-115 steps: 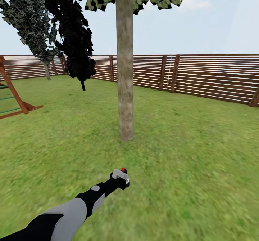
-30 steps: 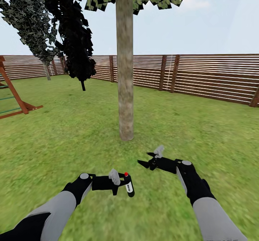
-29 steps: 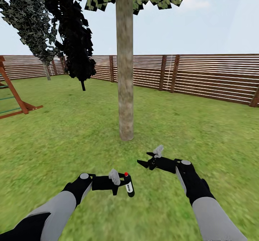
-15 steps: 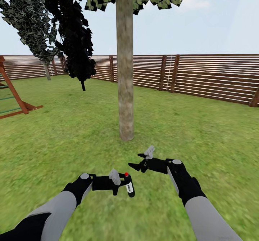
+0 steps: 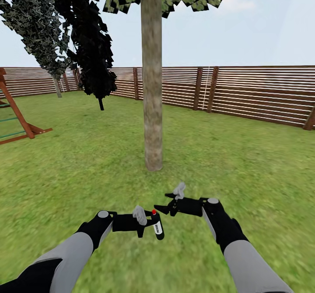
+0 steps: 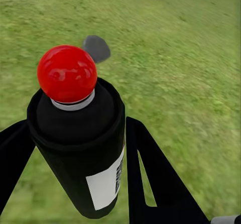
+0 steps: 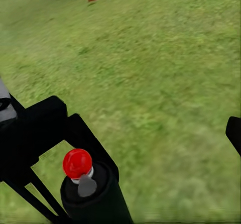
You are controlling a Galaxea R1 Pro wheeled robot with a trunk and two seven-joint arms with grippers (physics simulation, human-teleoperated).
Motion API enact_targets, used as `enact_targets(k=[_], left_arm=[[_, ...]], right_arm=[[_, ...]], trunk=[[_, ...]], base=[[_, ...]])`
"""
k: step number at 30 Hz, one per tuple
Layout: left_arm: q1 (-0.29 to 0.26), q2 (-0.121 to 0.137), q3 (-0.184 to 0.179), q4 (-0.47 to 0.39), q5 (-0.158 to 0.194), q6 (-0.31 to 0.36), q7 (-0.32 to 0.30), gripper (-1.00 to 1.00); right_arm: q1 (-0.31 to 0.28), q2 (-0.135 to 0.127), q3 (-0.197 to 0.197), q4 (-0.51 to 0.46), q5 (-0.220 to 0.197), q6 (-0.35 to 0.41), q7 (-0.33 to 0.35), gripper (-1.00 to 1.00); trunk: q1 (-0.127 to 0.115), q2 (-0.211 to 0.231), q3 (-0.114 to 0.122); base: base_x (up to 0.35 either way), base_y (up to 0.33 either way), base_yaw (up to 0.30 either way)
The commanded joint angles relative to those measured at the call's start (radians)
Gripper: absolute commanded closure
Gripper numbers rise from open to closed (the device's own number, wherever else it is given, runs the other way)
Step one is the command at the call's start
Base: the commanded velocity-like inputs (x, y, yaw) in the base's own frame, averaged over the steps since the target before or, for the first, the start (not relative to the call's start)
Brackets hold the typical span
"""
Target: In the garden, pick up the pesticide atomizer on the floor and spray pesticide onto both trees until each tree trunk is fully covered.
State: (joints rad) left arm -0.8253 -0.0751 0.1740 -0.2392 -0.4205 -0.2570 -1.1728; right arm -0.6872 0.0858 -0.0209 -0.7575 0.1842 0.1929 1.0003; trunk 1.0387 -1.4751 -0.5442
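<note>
Nearest the robot, the left pincer [image 5: 151, 224] is clenched on the pesticide atomizer [image 5: 156, 227], a small black canister with a white label and a red ball button on top, held low over the green lawn [image 5: 245, 170]. The right pincer [image 5: 161, 206] hangs just beside it, released, with its jaws apart and its tips near the red button.

The step in hand looks like bringing the right pincer onto the button to trigger the spray. To do it well, the left arm should keep the canister upright and steady while the right tip comes down squarely on the ball, not glancing off its side. The nozzle should face the mottled grey-brown tree trunk [image 5: 152, 87], which stands straight ahead and well apart from both pincers.

The left wrist view gives the canister [image 6: 83, 143] close up, its black fingers [image 6: 150, 174] on either side. The right wrist view shows the red button [image 7: 77, 162] with the atomizer's small grey nozzle [image 7: 86, 186] in front of it, an alignment the head view leaves unclear. Farther off stand the brown slatted wooden fence [image 5: 253, 91] and the dark narrow conifer [image 5: 94, 61].
</note>
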Motion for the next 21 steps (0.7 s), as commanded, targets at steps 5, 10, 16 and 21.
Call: enact_targets(k=[5,10,16,21], left_arm=[[0.0,0.0,0.001,0.0,0.0,-0.001,0.001,1.0],[0.0,0.0,0.001,0.0,0.0,-0.001,0.001,1.0],[0.0,0.0,0.001,0.0,0.0,-0.001,0.001,1.0],[0.0,0.0,0.001,0.0,0.0,-0.001,0.001,1.0]], right_arm=[[0.0,0.0,0.0,0.014,0.0,-0.001,0.0,-1.0],[0.0,0.0,-0.001,0.016,0.0,-0.002,0.0,-1.0],[0.0,0.0,-0.001,0.018,0.0,-0.003,0.0,-1.0],[0.0,0.0,-0.001,0.02,0.0,-0.003,0.0,-1.0]], trunk=[[0.0,0.0,0.0],[0.0,0.0,0.0],[0.0,0.0,0.0],[0.0,0.0,0.0]], base=[[0.0,0.0,0.0],[0.0,0.0,0.0],[0.0,0.0,0.0],[0.0,0.0,0.0]])
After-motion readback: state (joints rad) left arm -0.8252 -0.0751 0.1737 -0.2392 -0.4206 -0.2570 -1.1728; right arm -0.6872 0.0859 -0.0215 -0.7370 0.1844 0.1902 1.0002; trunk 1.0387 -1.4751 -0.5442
